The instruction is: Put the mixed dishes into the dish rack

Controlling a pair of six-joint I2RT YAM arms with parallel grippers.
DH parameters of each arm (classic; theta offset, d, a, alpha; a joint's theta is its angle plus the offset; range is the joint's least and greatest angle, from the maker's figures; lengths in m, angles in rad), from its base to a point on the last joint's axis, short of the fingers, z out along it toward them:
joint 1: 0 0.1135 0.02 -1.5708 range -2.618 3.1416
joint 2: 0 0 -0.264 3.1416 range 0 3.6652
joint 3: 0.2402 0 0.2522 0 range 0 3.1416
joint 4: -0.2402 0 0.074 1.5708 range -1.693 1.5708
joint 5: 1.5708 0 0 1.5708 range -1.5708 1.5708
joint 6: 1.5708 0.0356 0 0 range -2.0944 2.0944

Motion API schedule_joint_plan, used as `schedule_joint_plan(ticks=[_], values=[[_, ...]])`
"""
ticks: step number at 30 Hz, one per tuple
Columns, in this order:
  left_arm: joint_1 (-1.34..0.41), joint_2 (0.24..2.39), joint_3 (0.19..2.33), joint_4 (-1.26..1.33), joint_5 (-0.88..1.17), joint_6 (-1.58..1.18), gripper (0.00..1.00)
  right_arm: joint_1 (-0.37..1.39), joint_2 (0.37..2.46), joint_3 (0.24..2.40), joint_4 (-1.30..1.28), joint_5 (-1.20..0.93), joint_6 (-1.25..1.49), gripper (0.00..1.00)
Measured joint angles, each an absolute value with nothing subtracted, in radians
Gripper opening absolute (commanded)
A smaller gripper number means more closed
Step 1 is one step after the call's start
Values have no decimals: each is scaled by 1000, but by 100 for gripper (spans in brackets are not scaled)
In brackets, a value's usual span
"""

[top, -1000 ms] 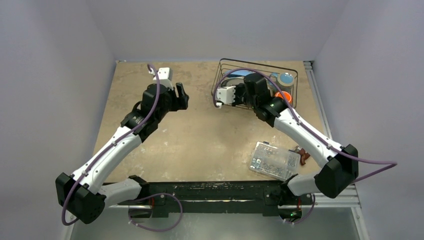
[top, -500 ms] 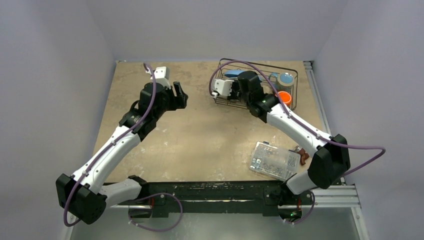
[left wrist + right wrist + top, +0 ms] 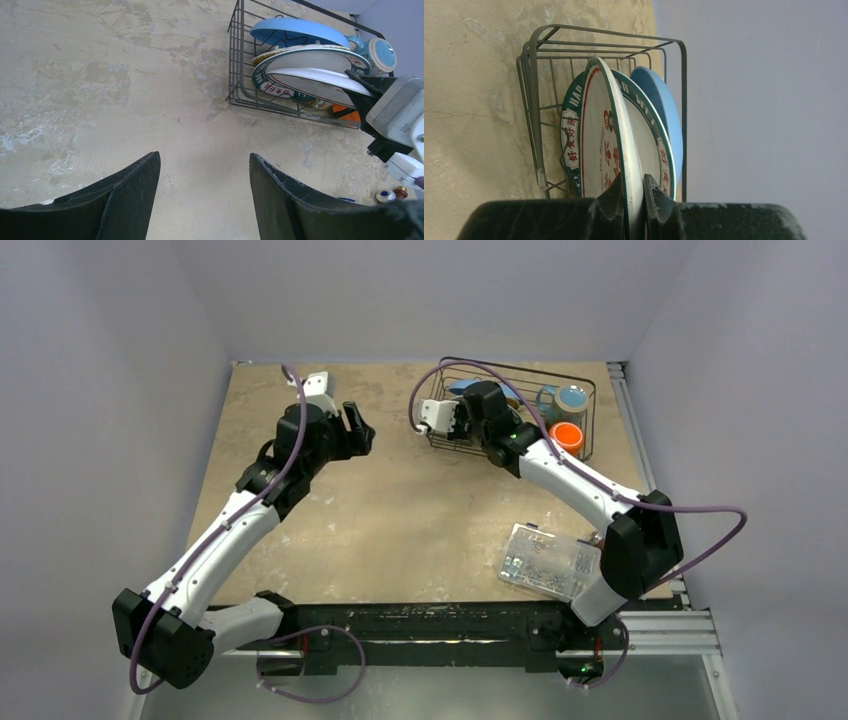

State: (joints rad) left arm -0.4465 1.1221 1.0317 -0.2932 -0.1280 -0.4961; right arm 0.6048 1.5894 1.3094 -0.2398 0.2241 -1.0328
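Observation:
The black wire dish rack (image 3: 520, 367) stands at the back right. It holds the blue plate (image 3: 295, 32), a yellowish plate edge (image 3: 280, 51), the green-patterned-rim plate (image 3: 265, 82), the light-blue mug (image 3: 572, 397) and the orange cup (image 3: 567, 434). My right gripper (image 3: 636, 192) is shut on the rim of a shallow white bowl (image 3: 599, 130) with a thin green edge. It holds the bowl upright at the rack's left end, in front of the patterned plate (image 3: 570, 135) and the blue plate (image 3: 664, 110). My left gripper (image 3: 204, 156) is open and empty above bare table, left of the rack (image 3: 235, 60).
A clear plastic box of small parts (image 3: 548, 560) lies at the front right, with a small brown item (image 3: 606, 548) beside it. Walls close in the table at the back and sides. A metal rail runs along the right edge.
My right gripper has moved back and left along the rack with the bowl. My left gripper has shifted slightly toward the back.

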Motion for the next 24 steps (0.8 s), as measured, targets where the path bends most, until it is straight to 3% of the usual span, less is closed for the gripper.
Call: schedule_joint_plan(ticks=[4, 7, 9, 12, 18, 19, 20, 24], values=[[-444, 1124, 1032, -293, -119, -498, 64, 605, 1613, 1309, -239, 221, -1033, 8], [-440, 1127, 1032, -293, -110, -505, 64, 605, 1630, 1310, -239, 221, -1031, 25], [-437, 1131, 1032, -293, -107, -506, 64, 605, 1639, 1310, -239, 224, -1028, 30], [-434, 1133, 1032, -293, -103, -513, 64, 605, 1645, 1311, -231, 231, -1030, 53], [-432, 1136, 1031, -293, -96, -515, 63, 605, 1644, 1315, -206, 250, -1024, 56], [-431, 1137, 1031, -293, -93, -515, 63, 605, 1644, 1315, -206, 251, -1023, 67], [-431, 1138, 1031, -293, -92, -515, 63, 605, 1644, 1315, -205, 254, -1021, 96], [-426, 1140, 1028, -293, -87, -516, 63, 605, 1636, 1315, -202, 278, -1003, 99]])
